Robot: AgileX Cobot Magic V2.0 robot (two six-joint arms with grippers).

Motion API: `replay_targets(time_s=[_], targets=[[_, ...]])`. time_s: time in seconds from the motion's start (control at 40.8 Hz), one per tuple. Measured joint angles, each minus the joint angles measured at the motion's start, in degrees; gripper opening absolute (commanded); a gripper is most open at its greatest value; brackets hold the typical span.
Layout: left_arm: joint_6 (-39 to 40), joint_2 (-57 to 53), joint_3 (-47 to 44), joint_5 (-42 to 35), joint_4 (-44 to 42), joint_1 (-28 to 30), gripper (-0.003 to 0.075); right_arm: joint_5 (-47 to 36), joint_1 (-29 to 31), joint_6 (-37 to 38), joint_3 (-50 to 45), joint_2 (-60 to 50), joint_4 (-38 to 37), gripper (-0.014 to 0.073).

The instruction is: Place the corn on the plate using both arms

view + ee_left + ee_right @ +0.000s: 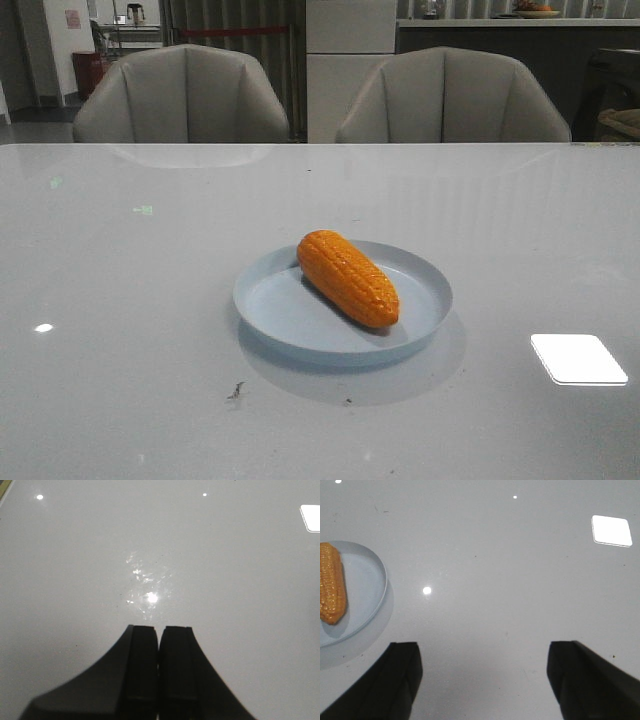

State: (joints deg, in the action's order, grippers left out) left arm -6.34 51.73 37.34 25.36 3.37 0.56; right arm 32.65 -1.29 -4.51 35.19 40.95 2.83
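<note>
Nearest the camera, the plate (262,292) was seen on the table (120,300), with the corn (347,277) laid diagonally inside it. Away from the plate, the left gripper (158,660) was clenched empty; the right gripper (485,680) was spread wide.

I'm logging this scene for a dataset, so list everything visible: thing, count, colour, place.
corn: one, orange, lying diagonally inside the plate.
plate: one, pale blue, at the middle of the table.
table: one, glossy grey-white, fills the foreground.
chairs: two, grey, behind the table's far edge.
left gripper: one, black, fingers together, over bare table.
right gripper: one, black, fingers wide apart, over the table beside the plate.
</note>
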Motion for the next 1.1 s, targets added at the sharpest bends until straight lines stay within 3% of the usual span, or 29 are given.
replay_targets(time_s=[0.515, 0.76, 1.104], targets=[[0.0, -6.9, 0.0, 0.1, 0.0, 0.0, 0.0094, 0.0, 0.0, 0.0, -0.1, 0.0, 0.0, 0.0622], [0.0, -17.7, -1.8, 0.0, -0.1, 0.0, 0.0094, 0.0, 0.0, 0.0, -0.1, 0.0, 0.0, 0.0622], [-0.1, -37.7, -15.0, -2.4, 0.0, -3.2, 0.0094, 0.0, 0.0, 0.0, -0.1, 0.0, 0.0, 0.0622]])
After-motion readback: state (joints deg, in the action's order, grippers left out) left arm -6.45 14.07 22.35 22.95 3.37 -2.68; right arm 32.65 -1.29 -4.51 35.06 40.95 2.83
